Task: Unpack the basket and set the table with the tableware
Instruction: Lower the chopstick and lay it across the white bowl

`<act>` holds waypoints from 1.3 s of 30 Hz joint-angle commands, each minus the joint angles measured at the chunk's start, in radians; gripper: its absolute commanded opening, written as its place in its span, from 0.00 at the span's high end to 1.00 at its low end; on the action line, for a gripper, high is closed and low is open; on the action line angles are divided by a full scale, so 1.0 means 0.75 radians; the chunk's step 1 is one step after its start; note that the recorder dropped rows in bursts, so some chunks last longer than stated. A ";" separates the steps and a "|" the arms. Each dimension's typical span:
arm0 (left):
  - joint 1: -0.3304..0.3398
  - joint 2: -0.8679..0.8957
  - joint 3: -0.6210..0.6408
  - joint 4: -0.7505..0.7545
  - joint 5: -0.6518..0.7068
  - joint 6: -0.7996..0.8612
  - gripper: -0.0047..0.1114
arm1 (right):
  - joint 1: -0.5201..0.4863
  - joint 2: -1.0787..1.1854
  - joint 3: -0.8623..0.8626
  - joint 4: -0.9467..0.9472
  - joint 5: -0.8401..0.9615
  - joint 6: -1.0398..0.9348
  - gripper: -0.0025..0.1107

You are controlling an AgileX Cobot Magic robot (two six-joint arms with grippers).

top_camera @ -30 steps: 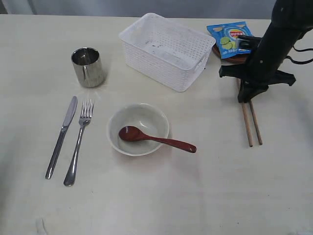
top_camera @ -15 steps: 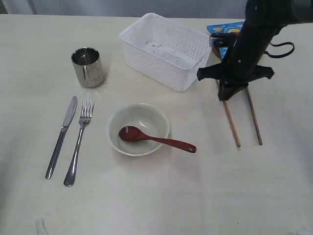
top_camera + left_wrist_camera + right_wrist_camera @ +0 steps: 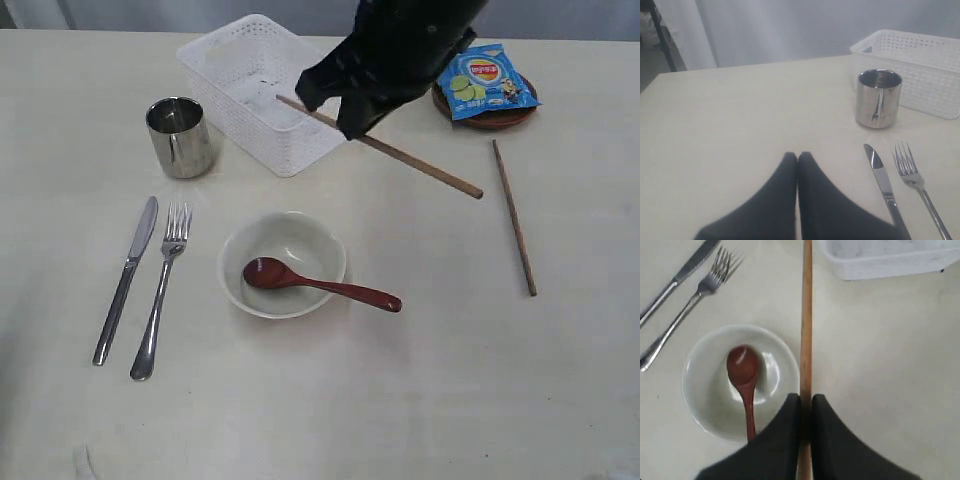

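My right gripper (image 3: pixel 350 128) hangs above the table (image 3: pixel 420 400), shut on one brown chopstick (image 3: pixel 430 170) that slants in the air in front of the white basket (image 3: pixel 235 75). In the right wrist view this gripper (image 3: pixel 806 402) pinches the chopstick (image 3: pixel 806 315) over the edge of the off-white bowl (image 3: pixel 705 390), where the reddish spoon (image 3: pixel 744 372) lies. The second chopstick (image 3: pixel 515 218) rests on the table at the right. Steel cup (image 3: pixel 180 137), knife (image 3: pixel 127 275) and fork (image 3: pixel 160 295) sit at the left. My left gripper (image 3: pixel 797 157) is shut and empty, well above table height.
A blue snack packet (image 3: pixel 482 80) lies on the small brown plate (image 3: pixel 490 120) at the back right. The bowl (image 3: pixel 300 235) with the spoon (image 3: pixel 330 287) stands mid-table. In the left wrist view the cup (image 3: pixel 878 97) and basket (image 3: pixel 920 70) stand ahead.
My right gripper has lifted one chopstick and swung left and up with it. The basket has shifted left. The other chopstick stays on the table.
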 commanded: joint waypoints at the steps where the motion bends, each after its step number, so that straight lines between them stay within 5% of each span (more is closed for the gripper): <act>1: -0.007 -0.003 0.003 -0.002 -0.001 -0.003 0.96 | 0.039 0.009 -0.011 -0.236 0.085 0.173 0.98; 4: -0.007 -0.003 0.003 -0.002 -0.001 -0.003 0.96 | 0.039 0.003 -0.013 -0.216 0.082 0.109 0.98; 19: -0.007 -0.003 0.003 -0.002 -0.001 -0.003 0.96 | 0.074 0.168 -0.013 0.325 0.022 -1.056 0.98; 39: -0.007 -0.003 0.003 -0.002 -0.001 -0.003 0.96 | 0.191 0.353 -0.013 0.242 -0.001 -1.036 0.98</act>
